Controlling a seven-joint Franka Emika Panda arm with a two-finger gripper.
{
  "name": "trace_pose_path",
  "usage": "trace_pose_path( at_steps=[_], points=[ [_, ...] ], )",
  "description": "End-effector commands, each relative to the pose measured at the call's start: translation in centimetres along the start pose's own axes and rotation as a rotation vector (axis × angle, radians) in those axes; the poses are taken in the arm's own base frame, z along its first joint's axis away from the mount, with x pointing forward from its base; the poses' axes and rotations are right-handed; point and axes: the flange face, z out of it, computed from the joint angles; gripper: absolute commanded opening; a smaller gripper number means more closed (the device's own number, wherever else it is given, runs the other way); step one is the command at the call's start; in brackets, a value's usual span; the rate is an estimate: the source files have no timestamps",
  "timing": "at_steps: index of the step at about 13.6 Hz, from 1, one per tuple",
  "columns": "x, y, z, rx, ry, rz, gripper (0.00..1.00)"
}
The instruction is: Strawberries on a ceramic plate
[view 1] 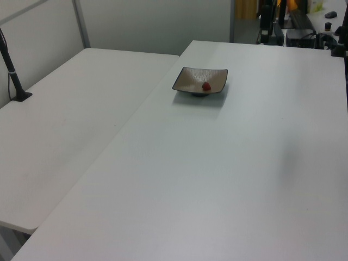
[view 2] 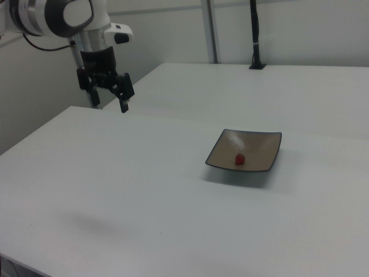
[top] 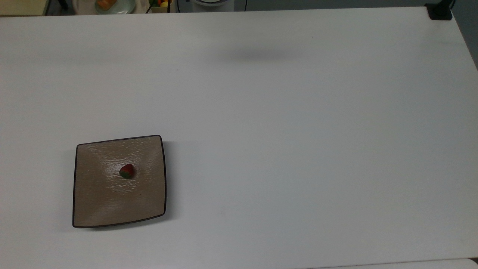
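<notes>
A small red strawberry [top: 127,170] with a green cap lies near the middle of the square tan ceramic plate [top: 101,201]. The plate sits on the white table at the top view's lower left. The left view has the strawberry [view 1: 206,86] on the plate [view 1: 190,79] at the table's far side. In the right view the strawberry [view 2: 239,158] rests on the plate [view 2: 259,144], and my gripper [view 2: 108,106] hangs high above the table's far left edge, well away from the plate. Its fingers are spread open with nothing between them.
A round pale dish [top: 108,4] with orange food sits beyond the table's far edge in the top view. A black clamp [top: 440,10] stands at the top view's upper right corner. A second white table [view 1: 65,119] adjoins on the left view's left, with a black post [view 1: 13,70].
</notes>
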Motion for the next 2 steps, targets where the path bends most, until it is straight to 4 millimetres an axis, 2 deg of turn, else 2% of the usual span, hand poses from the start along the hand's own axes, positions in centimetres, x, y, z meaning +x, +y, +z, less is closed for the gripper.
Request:
trace_pose_path(
  at_steps=[1,2],
  points=[
    [0.29,0.09,1.03,0.015,0.037,0.003,1.00],
    [0.35,0.10,1.11,0.014,0.037,0.003,1.00]
  ],
)
